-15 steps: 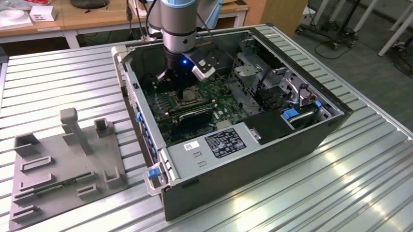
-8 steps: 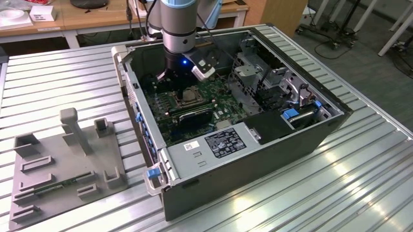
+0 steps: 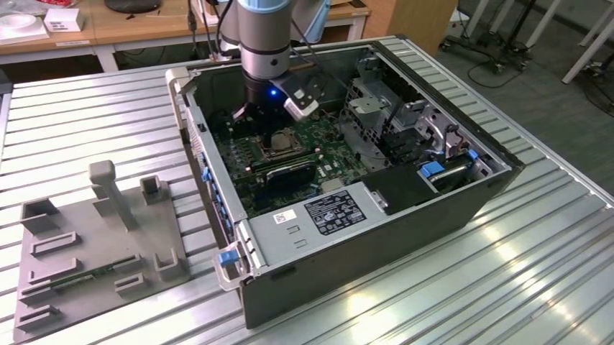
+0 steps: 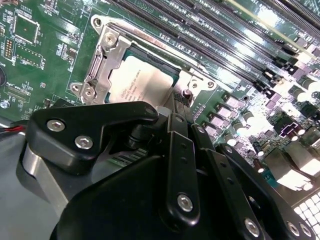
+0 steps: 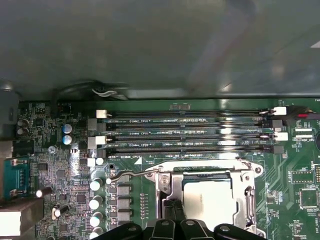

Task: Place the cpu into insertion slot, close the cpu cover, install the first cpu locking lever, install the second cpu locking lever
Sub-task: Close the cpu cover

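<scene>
Exterior view: shows a grey robot arm (image 3: pixel 264 36) reaching down from the upper middle of the frame into an open black computer case (image 3: pixel 403 215) on a ribbed metal table (image 3: pixel 499 287); puts its black gripper (image 3: pixel 251 108) just above the square, silver-rimmed insertion slot (image 3: pixel 263 141) on the green circuit board (image 3: pixel 317 136); leaves a grey moulded parts tray (image 3: pixel 96 244) well apart at the exterior view's left; includes a white printed label (image 3: pixel 333 210) on the case's inner panel, wording not given here.

Second wrist view: looks past the gripper (image 4: pixel 175 112) onto the small, pale tan-silver square cpu (image 4: pixel 137 80), seated in the slot; finds the thin silvery metal cpu cover (image 4: pixel 102 55) lying flat around it, chip visible through the window; faint print on the chip, left unread.

First wrist view: shows the pincer (image 5: pixel 170 212) narrow, tips drawn together with nothing between them, at the cover's (image 5: pixel 167 186) rim beside the cpu (image 5: pixel 207 200); traces a thin wire locking lever (image 5: pixel 130 173) along the socket edge nearest the long black memory slots (image 5: pixel 185 135); hooked or free, impossible to say; white lettering beside the slots, unread.

Judged progress: chip placed, cover closed; lever steps apparently unfinished.
</scene>
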{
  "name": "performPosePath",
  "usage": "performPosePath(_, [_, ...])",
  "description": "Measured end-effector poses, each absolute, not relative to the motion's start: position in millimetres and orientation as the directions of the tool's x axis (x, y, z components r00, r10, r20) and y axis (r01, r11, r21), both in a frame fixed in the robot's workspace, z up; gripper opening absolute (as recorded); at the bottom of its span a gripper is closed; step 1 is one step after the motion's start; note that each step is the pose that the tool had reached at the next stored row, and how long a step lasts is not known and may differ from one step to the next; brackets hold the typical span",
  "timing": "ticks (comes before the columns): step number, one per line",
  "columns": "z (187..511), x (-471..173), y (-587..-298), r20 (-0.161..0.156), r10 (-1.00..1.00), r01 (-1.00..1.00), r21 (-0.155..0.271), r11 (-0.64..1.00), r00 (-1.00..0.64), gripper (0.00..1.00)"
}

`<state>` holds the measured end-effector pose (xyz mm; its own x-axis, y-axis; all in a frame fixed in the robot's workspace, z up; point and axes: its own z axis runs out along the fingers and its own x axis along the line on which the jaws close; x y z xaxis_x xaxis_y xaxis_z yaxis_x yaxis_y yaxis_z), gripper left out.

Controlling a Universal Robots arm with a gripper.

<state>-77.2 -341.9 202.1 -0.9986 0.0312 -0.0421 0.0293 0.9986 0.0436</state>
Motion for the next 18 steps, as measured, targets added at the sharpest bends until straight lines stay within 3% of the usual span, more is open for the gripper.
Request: performPosePath(18, [198.5,-77.6,-341.9,-0.042,0.032,0.030,0.043,0.999,-0.999,0.11])
